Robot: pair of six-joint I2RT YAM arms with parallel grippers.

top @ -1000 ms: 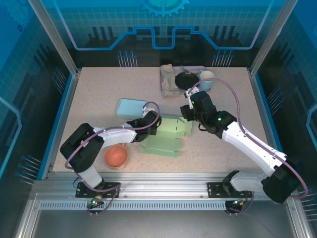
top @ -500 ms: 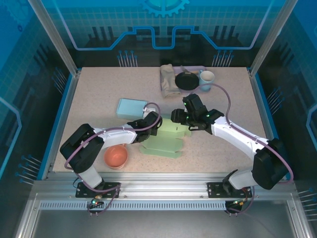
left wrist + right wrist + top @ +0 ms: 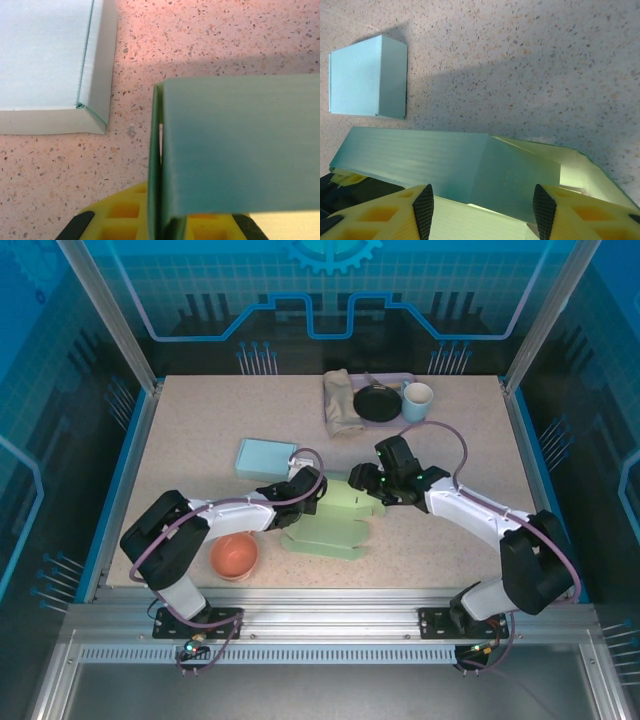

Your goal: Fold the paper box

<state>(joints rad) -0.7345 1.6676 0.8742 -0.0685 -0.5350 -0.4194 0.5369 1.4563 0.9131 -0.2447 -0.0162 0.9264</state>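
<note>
Pale green paper box, half-folded with flaps raised, at the centre of the table. Your left gripper pinches one flap; your right gripper, fingers apart, has moved in over the rear flap since a second ago.

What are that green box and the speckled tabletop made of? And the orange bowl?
The green box looks like thin card or corrugated plastic sheet: it is matte, with fine parallel ribs and crisp fold lines. The tabletop seems to be a stone-look composite or laminate, dull beige with dark flecks. The orange bowl is probably smooth plastic, given its even colour, though it is too small to be sure.
</note>
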